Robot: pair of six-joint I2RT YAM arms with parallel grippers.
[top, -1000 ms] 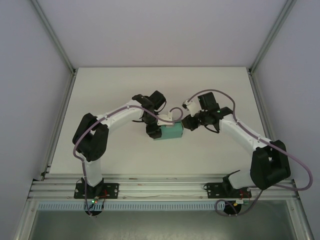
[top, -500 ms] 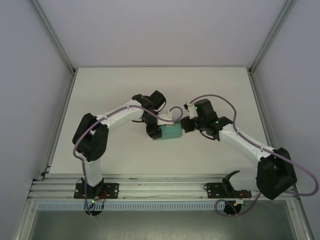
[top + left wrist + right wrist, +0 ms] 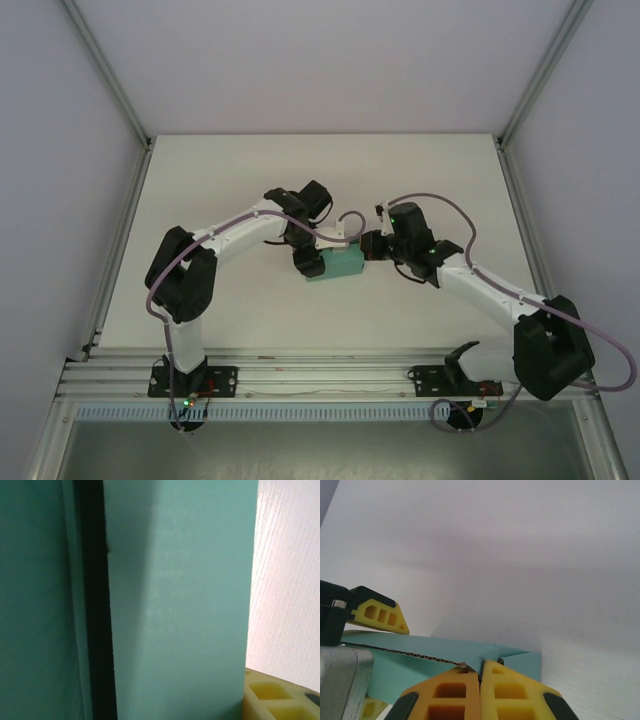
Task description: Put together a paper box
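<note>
Your right gripper point(image 3: 371, 246), pads together, has pushed into the mid-worktop paper box point(image 3: 341, 264) your left gripper point(image 3: 306, 262) clamps, likely seating a flap.

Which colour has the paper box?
The paper box is teal-green; the left wrist view shows it best.

Right tool point(image 3: 481, 672) tight on the paper box point(image 3: 410, 672) edge

The paper box point(image 3: 338, 264) sits mid-table point(image 3: 300, 170) between left gripper point(image 3: 308, 262) and right gripper point(image 3: 370, 247).
</note>
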